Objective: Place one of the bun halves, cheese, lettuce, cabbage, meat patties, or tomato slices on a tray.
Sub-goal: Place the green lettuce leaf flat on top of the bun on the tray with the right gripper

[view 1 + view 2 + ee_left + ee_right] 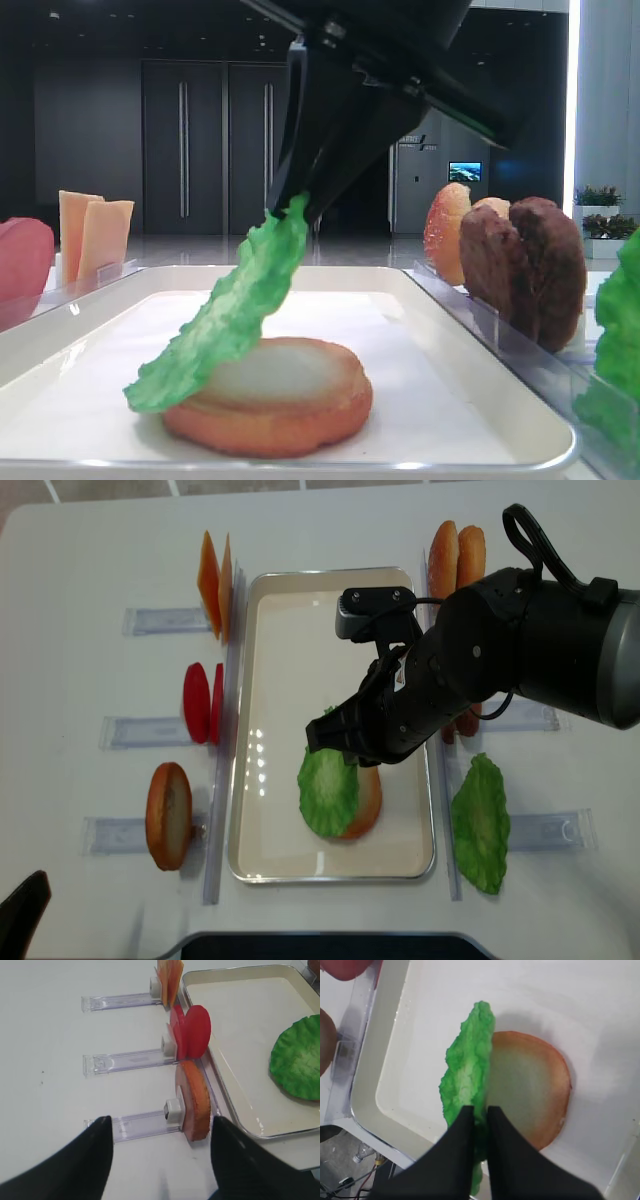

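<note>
The right gripper [479,1115] was closed on the upper edge of the lettuce [467,1067]. The leaf hung slanted below it, its low end touching the bun half [530,1087] on the tray [385,1075]. Released so, it could slide off sideways.

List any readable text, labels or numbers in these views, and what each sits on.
None can be read.
Wall sign in the background, beside the doorway: lettering too small and blurred.
Small lit screen on the back wall: content illegible.
Tray, holders, food pieces, right gripper holding the lettuce: no markings visible.
</note>
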